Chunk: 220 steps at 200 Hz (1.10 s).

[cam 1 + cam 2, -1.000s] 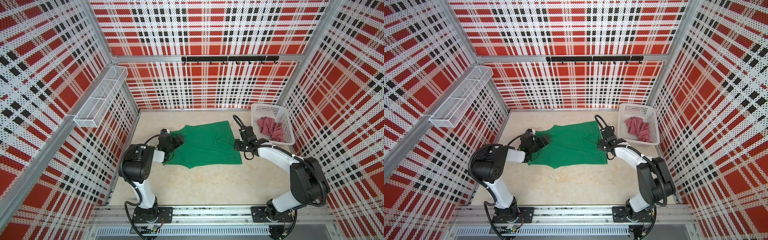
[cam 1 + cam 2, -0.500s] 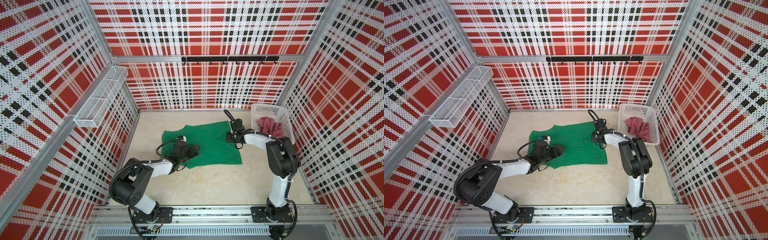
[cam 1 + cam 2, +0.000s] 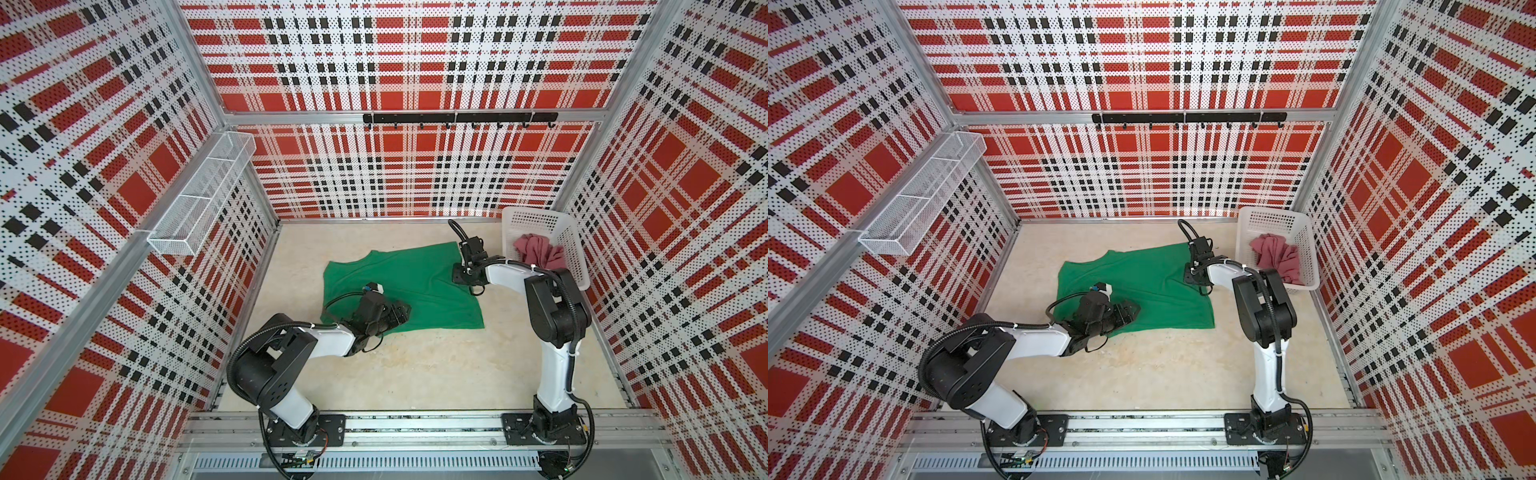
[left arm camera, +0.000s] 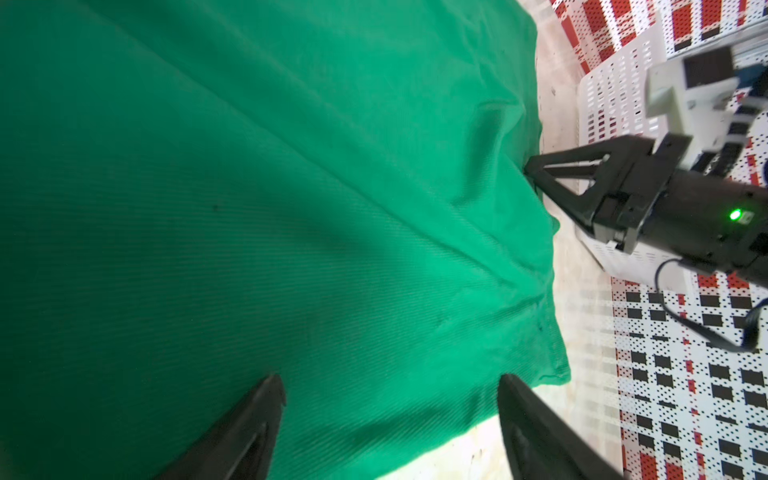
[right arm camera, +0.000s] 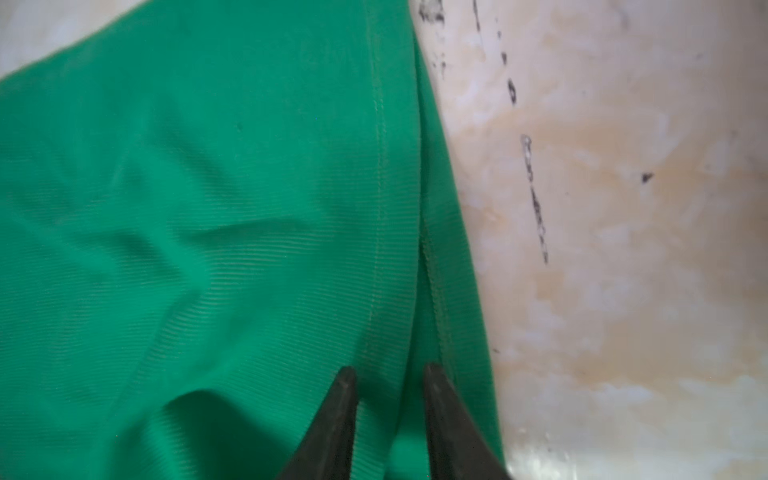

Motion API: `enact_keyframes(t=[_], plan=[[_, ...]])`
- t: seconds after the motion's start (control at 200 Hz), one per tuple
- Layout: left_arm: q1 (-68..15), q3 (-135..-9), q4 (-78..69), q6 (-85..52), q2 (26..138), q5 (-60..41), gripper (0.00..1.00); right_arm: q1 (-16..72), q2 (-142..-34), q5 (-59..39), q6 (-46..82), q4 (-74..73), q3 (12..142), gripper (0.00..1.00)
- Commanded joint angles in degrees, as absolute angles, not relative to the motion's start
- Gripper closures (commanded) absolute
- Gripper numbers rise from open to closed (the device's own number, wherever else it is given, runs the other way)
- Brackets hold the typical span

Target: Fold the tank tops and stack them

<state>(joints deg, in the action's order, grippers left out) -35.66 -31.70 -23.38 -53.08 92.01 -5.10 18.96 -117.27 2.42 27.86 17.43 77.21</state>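
The green tank top point(image 3: 415, 286) point(image 3: 1150, 282) lies spread flat on the table in both top views. My left gripper point(image 3: 401, 313) point(image 3: 1131, 311) hovers open over its near edge, with cloth under the wide jaws point(image 4: 392, 382) and nothing between them. At the garment's right hem my right gripper point(image 3: 459, 275) point(image 3: 1190, 276) has its jaws drawn narrow on a raised fold of the green cloth point(image 5: 390, 374). Wrinkles run out from that spot point(image 4: 530, 170). The pink tank top point(image 3: 538, 253) point(image 3: 1277, 257) lies crumpled in the white basket point(image 3: 536, 216) point(image 3: 1273, 216).
The basket stands at the back right against the wall, close behind my right arm. A wire shelf point(image 3: 203, 195) hangs on the left wall and a black hook rail point(image 3: 457, 118) on the back wall. Bare table point(image 3: 415, 374) stretches in front of the garment.
My left gripper has moved from the garment's left end to its near edge, still open. My right gripper shifted left and back along the right hem and its jaws narrowed slightly.
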Motion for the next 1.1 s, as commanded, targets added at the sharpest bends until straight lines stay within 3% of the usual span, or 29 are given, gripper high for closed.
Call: enact_keyframes(t=[0.0, 0.18, 0.747, 0.822, 0.997, 1.097], plan=[[-36.2, -30.3, -25.4, -54.1, 92.7, -4.4, 0.16, 18.7, -118.7, 2.7, 28.0, 17.2, 78.1, 0.75], [-36.4, -27.9, -25.3, -54.0, 93.6, -5.4, 0.16, 18.7, -118.6, 5.1, 27.3, 18.3, 78.8, 1.0], [-31.4, -20.5, -16.7, -47.9, 89.7, -4.7, 0.15, 16.3, -120.6, 9.8, 18.9, 21.7, 84.9, 1.0], [-31.6, -21.3, -15.6, -47.3, 89.4, -4.4, 0.15, 16.2, -120.8, 11.1, 17.7, 22.8, 86.1, 0.93], [-32.6, -23.2, -15.3, -47.7, 88.9, -4.7, 0.15, 16.5, -114.8, 9.4, 16.1, 26.3, 84.1, 0.65], [-33.5, -24.4, -15.1, -47.9, 88.5, -4.7, 0.15, 18.1, -108.9, 8.5, 16.9, 27.7, 79.2, 0.63]])
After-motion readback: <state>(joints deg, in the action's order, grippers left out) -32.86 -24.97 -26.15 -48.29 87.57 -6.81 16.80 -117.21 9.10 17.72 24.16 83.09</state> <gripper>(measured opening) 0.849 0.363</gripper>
